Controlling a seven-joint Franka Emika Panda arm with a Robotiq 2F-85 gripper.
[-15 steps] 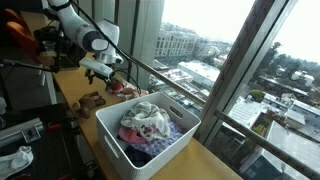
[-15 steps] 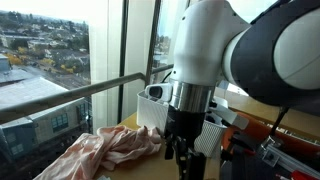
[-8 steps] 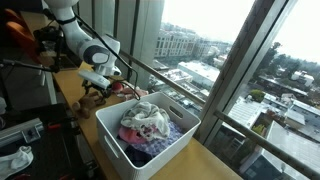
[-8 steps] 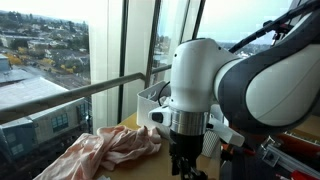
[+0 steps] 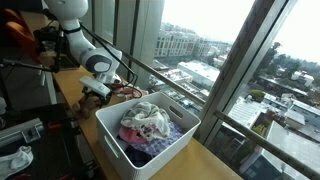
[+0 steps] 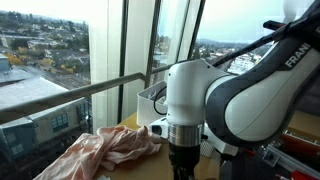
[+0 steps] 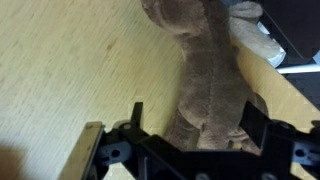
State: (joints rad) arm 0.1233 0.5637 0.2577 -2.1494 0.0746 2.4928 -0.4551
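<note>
A pinkish-brown cloth point(image 7: 205, 80) lies crumpled on the light wooden table point(image 7: 60, 70). In the wrist view my gripper point(image 7: 196, 108) stands open astride a brown plush toy, one black finger point(image 7: 137, 110) on the bare wood and the other at the toy's far side. The toy fills most of the gap between the jaws. In an exterior view the gripper point(image 5: 97, 92) is low over the table beside the cloth point(image 5: 118, 94). In an exterior view the picture's lower edge cuts off the fingers, and the cloth point(image 6: 100, 150) spreads out beside it.
A white slotted laundry basket point(image 5: 112, 138) with several mixed garments point(image 5: 148, 125) stands close to the cloth; its wall point(image 6: 150, 100) shows behind the arm. Tall windows with a metal rail point(image 6: 80, 90) run along the table's far edge. Equipment and cables point(image 5: 20, 135) sit on the other side.
The arm has come down over the brown plush toy, so the gripper now sits low around it. The cloth and basket have not moved.
</note>
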